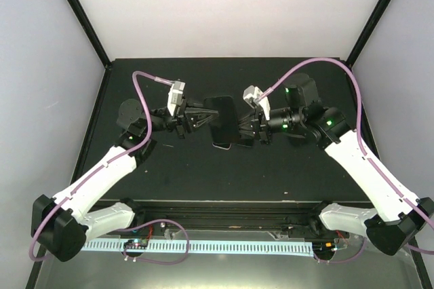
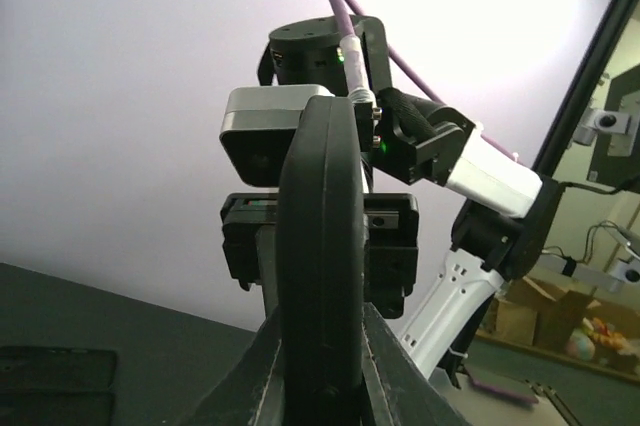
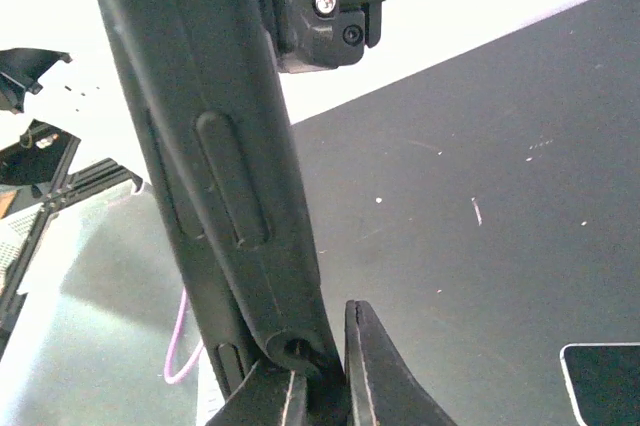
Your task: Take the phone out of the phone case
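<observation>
A black phone case [image 1: 224, 114] hangs edge-up above the middle of the table, held from both sides. My left gripper [image 1: 203, 121] is shut on its left edge; in the left wrist view the thick rounded case [image 2: 320, 246] rises between the fingers [image 2: 385, 376]. My right gripper [image 1: 243, 126] is shut on the case's lip near a corner [image 3: 325, 376], below a long side-button bump [image 3: 232, 181]. Whether the phone sits inside the case I cannot tell. A flat dark slab with a pale rim [image 1: 222, 144], phone-like, lies on the table beneath.
The pale-rimmed slab also shows at the lower right of the right wrist view [image 3: 603, 383]. The black table [image 1: 169, 174] is walled by white panels with black posts. Purple cables [image 1: 146, 79] loop over both arms.
</observation>
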